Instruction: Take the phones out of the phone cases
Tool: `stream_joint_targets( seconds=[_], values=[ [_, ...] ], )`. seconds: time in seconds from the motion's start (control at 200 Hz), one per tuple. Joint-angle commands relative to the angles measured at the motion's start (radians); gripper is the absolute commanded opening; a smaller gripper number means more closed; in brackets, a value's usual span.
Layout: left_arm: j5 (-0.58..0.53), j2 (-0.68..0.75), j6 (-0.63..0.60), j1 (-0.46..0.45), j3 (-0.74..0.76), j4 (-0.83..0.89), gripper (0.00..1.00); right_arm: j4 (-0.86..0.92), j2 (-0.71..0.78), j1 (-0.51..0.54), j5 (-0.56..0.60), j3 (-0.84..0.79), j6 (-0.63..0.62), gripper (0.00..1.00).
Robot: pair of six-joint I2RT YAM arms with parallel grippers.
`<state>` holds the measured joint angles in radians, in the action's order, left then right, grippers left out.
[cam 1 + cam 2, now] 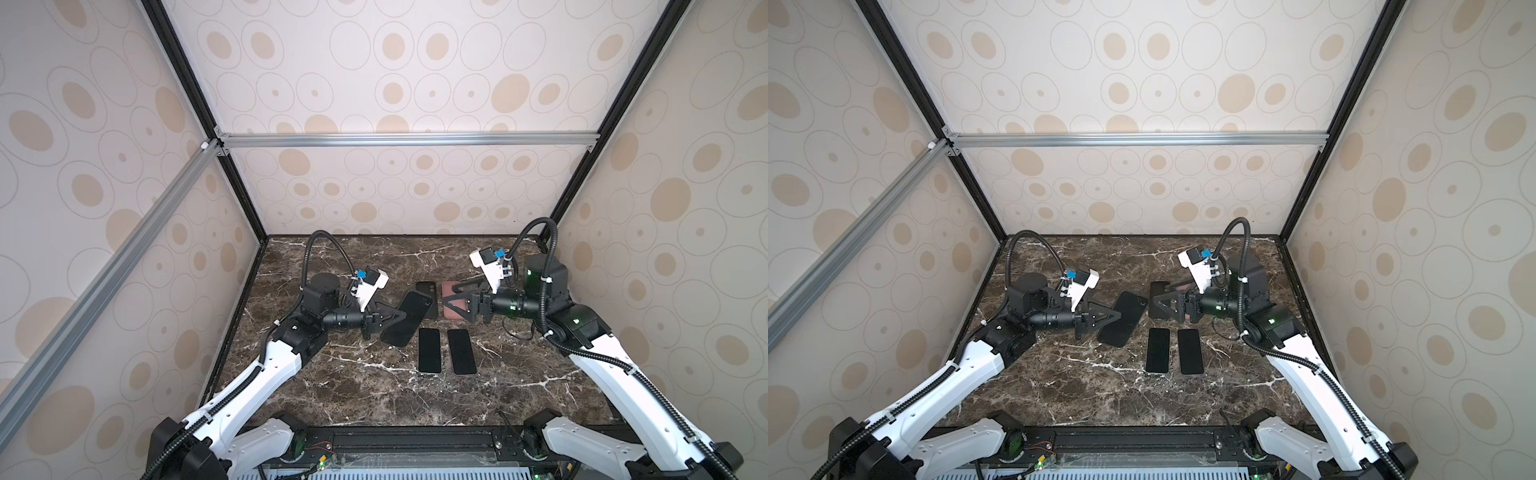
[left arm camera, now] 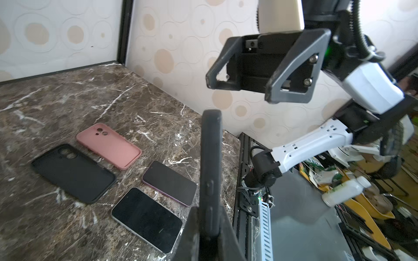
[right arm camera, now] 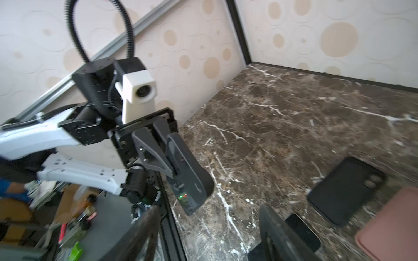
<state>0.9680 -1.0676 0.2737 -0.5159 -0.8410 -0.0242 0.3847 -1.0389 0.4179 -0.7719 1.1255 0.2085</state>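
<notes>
Holding a phone (image 1: 409,318) clear of the marble tabletop (image 2: 56,101), the left gripper (image 2: 209,228) sits left of centre with its jaws closed on the front and back of the dark phone case (image 2: 210,158) that wraps it. The cased phone is raised and tilted, apparently so that its free edges face the other arm.

The right gripper (image 2: 239,89) hovers just to the right of it, jaws parted and holding nothing. It is aimed at the phone but is not touching it. It looks ready to catch an edge of the case and peel it back while the left arm steadies the phone.

On the tabletop beneath lie an empty black case (image 2: 72,172) and an empty pink case (image 2: 108,145) side by side on the far side. Nearer sit two bare phones (image 2: 169,183), screens up. These look like sets already separated, with cases in one row and phones in another.
</notes>
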Motion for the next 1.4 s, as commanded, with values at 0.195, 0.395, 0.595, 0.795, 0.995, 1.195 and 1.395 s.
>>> stream_joint_targets(
  seconds=[0.195, 0.395, 0.595, 0.795, 0.995, 1.195, 1.395],
  values=[
    [0.120, 0.026, -0.058, -0.058, -0.057, -0.073, 0.00, 0.079, -0.081, 0.052, -0.232, 0.078, -0.098, 0.66],
    [0.132, 0.031, -0.024, -0.064, -0.040, -0.123, 0.00, 0.097, -0.089, 0.081, -0.254, 0.062, -0.132, 0.52],
    [0.159, 0.028, -0.009, -0.068, -0.036, -0.146, 0.00, 0.098, -0.101, 0.117, -0.297, 0.065, -0.151, 0.37],
    [0.173, 0.023, -0.013, -0.070, -0.033, -0.147, 0.00, 0.042, -0.090, 0.121, -0.323, 0.055, -0.111, 0.22],
    [0.181, 0.032, 0.016, -0.069, -0.016, -0.190, 0.00, -0.062, -0.068, 0.120, -0.338, 0.035, -0.012, 0.03],
    [0.221, 0.065, 0.166, -0.070, 0.053, -0.420, 0.35, -0.190, -0.004, 0.120, -0.290, 0.016, 0.095, 0.00],
    [0.223, 0.092, 0.231, -0.071, 0.090, -0.513, 0.35, -0.209, 0.090, 0.115, -0.183, 0.017, 0.104, 0.00]
  ],
)
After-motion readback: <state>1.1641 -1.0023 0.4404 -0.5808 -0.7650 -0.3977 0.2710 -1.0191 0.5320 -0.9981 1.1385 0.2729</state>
